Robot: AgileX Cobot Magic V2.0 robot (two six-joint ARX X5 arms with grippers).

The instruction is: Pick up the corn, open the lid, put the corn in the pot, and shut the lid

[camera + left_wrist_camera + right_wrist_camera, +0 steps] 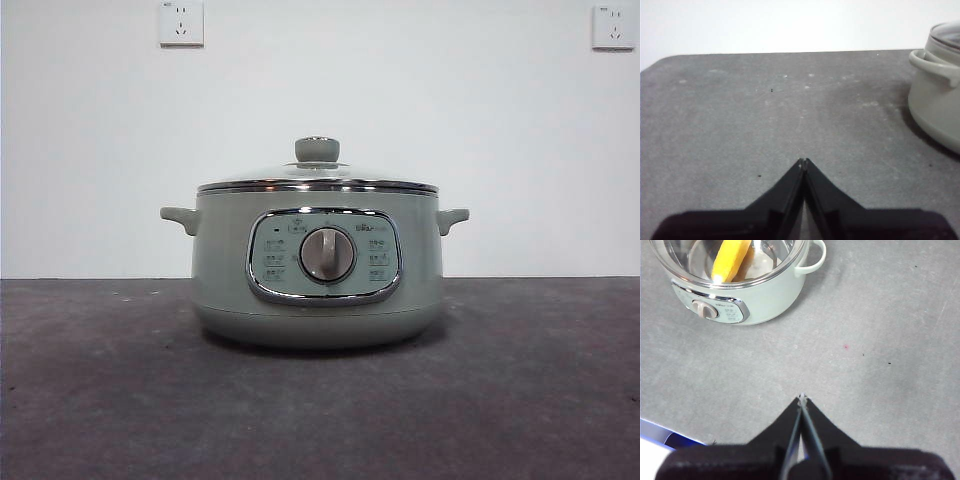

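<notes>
The corn [731,259] lies slanted inside the lidded pot [318,270], visible only from the right wrist; both hands [803,161] [802,397] are pressed together.

A dark grey, faintly speckled table [110,390] is seen below a plain white wall [90,160]. Two white power sockets are mounted high on that wall, one [181,23] toward the left and the other [613,26] at the right edge

Right gripper [802,399], jaws closed, above grey surface [865,390]; pot [755,295] with lid [771,268] on, corn [731,259] inside.
</notes>
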